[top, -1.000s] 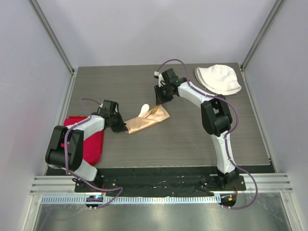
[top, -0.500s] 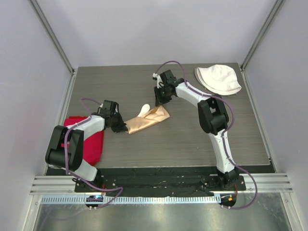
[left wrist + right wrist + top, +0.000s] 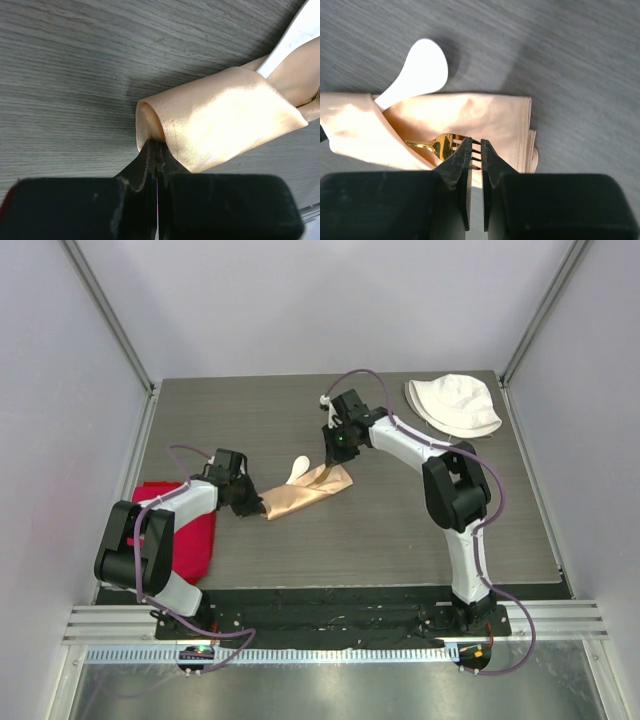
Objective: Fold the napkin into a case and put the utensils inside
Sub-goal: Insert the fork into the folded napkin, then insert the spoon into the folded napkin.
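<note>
Fork (image 3: 436, 144) tines at right gripper (image 3: 475, 143) tips — handle tucked inside case (image 3: 492, 117).

One folded napkin (image 3: 305, 494), one white spoon (image 3: 299, 469), one gold fork (image 3: 440, 143), one red cloth (image 3: 195, 540) and one white hat (image 3: 455, 405), all on one tabletop (image 3: 400, 530).

1. Up top, a pale lavender-white back wall (image 3: 320, 300), flat and evenly lit.
2. A matching left side wall (image 3: 50, 440) and right side wall (image 3: 600, 440) close the space in.
3. Down the corners slant two silver metal posts: the left post (image 3: 110, 315) and the right post (image 3: 543, 310).
4. Centre stage is the dark grey wood-grain desk (image 3: 400, 530), under soft shadows.
5. At the near edge, a ribbed aluminium rail (image 3: 560, 620), then a brushed steel sheet (image 3: 330, 690) catching a dull glare.
</note>
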{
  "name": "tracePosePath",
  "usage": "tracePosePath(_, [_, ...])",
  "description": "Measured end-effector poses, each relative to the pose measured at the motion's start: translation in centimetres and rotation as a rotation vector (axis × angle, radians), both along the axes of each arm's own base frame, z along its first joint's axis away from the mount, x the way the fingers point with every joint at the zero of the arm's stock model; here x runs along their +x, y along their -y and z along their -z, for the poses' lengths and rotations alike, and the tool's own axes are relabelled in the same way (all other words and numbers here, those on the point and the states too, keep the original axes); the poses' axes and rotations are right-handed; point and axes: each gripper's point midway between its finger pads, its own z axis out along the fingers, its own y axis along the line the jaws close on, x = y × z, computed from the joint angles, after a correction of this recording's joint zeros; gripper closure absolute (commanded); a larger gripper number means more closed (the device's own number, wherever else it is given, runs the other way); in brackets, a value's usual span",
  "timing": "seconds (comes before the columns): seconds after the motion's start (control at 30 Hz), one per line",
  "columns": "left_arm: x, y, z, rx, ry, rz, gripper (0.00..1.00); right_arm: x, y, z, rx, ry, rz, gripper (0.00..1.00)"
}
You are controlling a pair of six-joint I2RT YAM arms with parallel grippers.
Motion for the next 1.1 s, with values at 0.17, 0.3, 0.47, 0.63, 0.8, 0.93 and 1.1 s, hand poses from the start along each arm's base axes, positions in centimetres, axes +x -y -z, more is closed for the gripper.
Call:
tracePosePath(0.17, [-0.1, 0.0, 0.1, 0.001, -0.003, 0.0, 1.0, -1.7, 0.7, -0.1, -0.004, -0.018, 0.031, 0.84])
tracePosePath(0.3, [-0.1, 0.0, 0.1, 0.001, -0.003, 0.0, 1.0, -3.0, 1.3, 0.7, -0.01, -0.039, 0.049, 0.79])
tracePosePath(0.47, [-0.1, 0.0, 0.1, 0.001, -0.003, 0.0, 1.0, -4.6, 1.5, 2.3, -0.025, -0.082, 0.051, 0.61])
tracePosePath(0.63, [-0.1, 0.0, 0.1, 0.001, -0.003, 0.0, 1.0, -4.9, 1.1, 1.6, -0.022, -0.065, 0.044, 0.45])
tracePosePath(0.8, [-0.1, 0.0, 0.1, 0.001, -0.003, 0.0, 1.0, -2.7, 0.3, -1.3, -0.011, 0.028, 0.017, 0.34])
tracePosePath(0.93, [-0.1, 0.0, 0.1, 0.001, -0.003, 0.0, 1.0, 0.3, -1.5, -3.6, 0.017, 0.139, -0.047, 0.33])
tracePosePath(1.1, [-0.1, 0.0, 0.1, 0.001, -0.002, 0.0, 1.0, 2.8, -3.9, -2.0, 0.044, 0.182, -0.133, 0.38])
